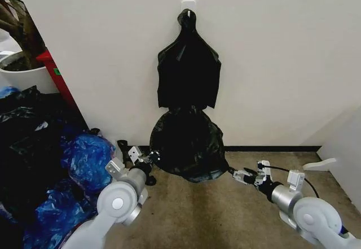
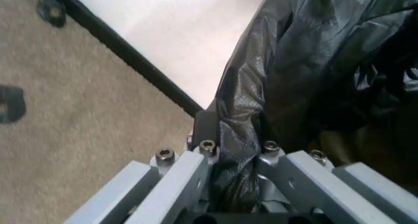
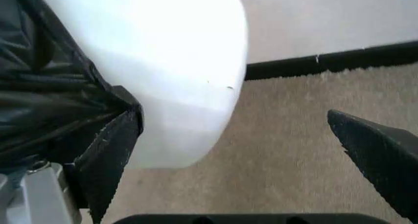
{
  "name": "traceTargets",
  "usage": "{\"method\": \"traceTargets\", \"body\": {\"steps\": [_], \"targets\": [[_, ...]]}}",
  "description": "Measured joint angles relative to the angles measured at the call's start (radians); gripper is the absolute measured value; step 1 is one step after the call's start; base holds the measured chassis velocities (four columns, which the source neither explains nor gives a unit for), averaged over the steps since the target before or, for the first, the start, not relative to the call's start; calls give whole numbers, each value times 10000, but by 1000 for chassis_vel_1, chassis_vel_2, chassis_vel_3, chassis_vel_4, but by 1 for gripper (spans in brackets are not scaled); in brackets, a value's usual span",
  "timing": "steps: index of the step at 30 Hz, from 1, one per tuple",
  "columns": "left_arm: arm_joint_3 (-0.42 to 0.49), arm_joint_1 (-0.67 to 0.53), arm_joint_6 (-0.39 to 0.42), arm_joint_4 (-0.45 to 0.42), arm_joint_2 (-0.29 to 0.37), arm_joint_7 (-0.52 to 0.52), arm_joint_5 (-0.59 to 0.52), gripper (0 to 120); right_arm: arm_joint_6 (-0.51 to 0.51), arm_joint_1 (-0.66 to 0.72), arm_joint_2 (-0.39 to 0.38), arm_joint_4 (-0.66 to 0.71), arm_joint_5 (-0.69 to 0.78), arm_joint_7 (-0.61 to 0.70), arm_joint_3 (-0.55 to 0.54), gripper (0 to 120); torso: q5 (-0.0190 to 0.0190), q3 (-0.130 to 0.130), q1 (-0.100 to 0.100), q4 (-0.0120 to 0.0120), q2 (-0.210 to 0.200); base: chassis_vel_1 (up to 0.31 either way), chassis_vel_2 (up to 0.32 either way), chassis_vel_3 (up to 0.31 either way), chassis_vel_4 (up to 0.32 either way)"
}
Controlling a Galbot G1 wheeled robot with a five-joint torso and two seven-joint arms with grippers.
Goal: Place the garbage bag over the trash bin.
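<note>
The bag (image 1: 188,144) draped the bin (image 3: 176,77) on the carpet against the wall, left gripper (image 1: 148,160) clenched on its edge, right gripper (image 1: 237,174) released beside it, blue bags (image 1: 84,158) heaped leftward.

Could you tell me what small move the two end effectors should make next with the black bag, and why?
Probably draw the thin, glossy black plastic garbage bag a little further down. The left end effector is shut on its edge, while the right end effector stands open, one finger against the film, with the round white plastic trash bin bare there.
</note>
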Motion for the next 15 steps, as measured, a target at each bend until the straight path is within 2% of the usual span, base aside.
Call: {"method": "traceTargets", "body": {"steps": [9, 11, 15], "targets": [[-23, -10, 29, -207, -34, -199, -595, 1, 601, 18, -2, -337, -1279, -448, -448, 100, 0, 0, 0, -3, 0, 0, 0, 0, 0], [-12, -5, 42, -219, -36, -247, -575, 1, 966, -138, -14, -309, -1547, -599, -341, 100, 2, 0, 0, -3, 0, 0, 0, 0, 0], [35, 22, 57, -131, -34, -204, -354, 1, 985, -391, -41, 169, -1330, -563, 1, 100, -2, 0, 0, -2, 0, 0, 0, 0, 0]]}}
